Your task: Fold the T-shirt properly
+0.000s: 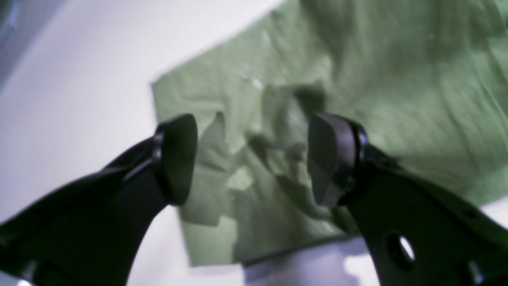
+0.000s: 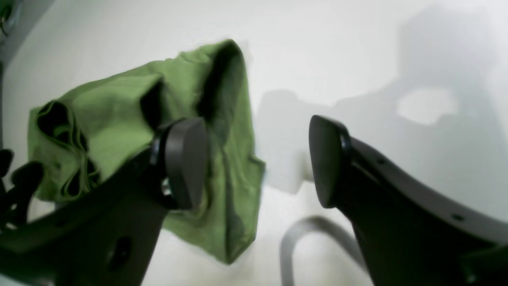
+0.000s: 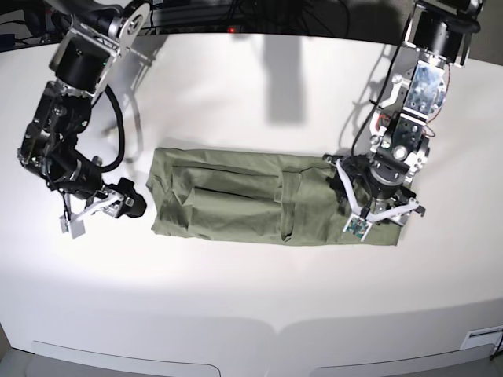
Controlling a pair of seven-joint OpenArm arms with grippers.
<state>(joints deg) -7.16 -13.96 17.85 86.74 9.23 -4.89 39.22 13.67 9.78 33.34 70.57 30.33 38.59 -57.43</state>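
From my remote seat I see the T-shirt lying as a long folded band across the middle of the white table, with bare tabletop on every side. The left gripper hangs over the band's end on its own side, fingers spread wide, pinching nothing. The right gripper sits just off the opposite end, jaws spread and empty.

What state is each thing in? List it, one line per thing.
T-shirt: folded into a long wrinkled strip, lying flat on the table.
Left gripper: open, over the strip's end, gripping nothing.
Right gripper: open, empty, beside the other end.
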